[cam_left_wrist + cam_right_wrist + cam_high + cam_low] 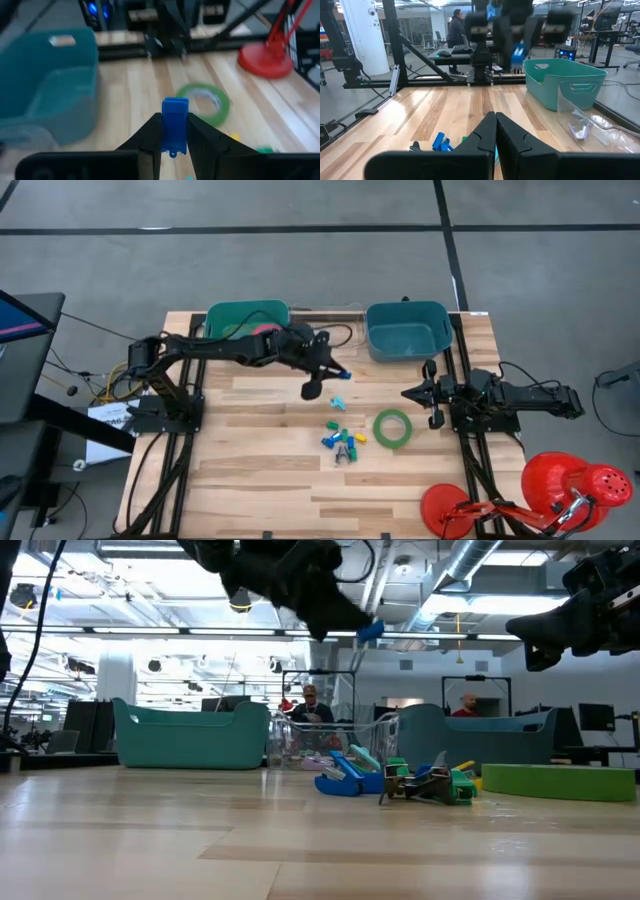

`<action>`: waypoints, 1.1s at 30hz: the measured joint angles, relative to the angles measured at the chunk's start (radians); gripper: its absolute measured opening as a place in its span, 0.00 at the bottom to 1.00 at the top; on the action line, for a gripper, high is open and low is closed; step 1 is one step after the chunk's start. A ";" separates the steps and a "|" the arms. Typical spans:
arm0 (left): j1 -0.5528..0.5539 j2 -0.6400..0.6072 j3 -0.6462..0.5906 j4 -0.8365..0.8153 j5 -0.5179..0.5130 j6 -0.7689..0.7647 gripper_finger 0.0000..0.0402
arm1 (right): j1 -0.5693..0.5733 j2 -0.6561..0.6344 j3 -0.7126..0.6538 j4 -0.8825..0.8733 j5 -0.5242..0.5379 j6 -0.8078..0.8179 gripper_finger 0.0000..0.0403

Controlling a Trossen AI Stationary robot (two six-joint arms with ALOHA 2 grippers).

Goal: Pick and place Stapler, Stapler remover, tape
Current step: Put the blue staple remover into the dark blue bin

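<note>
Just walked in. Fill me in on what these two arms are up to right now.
The left gripper is shut on a small blue piece and holds it up above the table, between the two teal bins. More small coloured pieces lie in a cluster on the table, with a green tape roll beside them. A pinkish red ring shows in the left bin. The right gripper waits shut at the right side, holding nothing.

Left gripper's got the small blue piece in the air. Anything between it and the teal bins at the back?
Nothing visible. The left gripper holds the blue piece above bare table, with both the left bin and right bin open-topped; the green tape roll lies off that path.
</note>
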 joint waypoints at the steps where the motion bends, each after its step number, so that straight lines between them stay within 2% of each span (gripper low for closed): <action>1: 0.006 0.000 0.017 0.001 0.000 0.000 0.16 | 0.000 0.000 0.000 0.000 0.000 0.000 0.00; 10: 0.052 0.000 0.140 0.008 -0.001 0.000 0.16 | 0.000 0.000 0.000 0.000 0.000 0.000 0.00; 22: 0.112 0.000 0.236 0.035 -0.002 0.000 0.16 | 0.000 0.000 0.000 0.000 0.000 0.000 0.00; 28: 0.113 0.001 0.255 0.055 -0.109 0.000 0.16 | 0.000 0.000 0.000 0.000 0.000 0.000 0.00; 33: 0.113 0.037 0.257 0.100 -0.114 0.003 0.16 | 0.000 0.000 0.000 0.000 0.000 0.000 0.00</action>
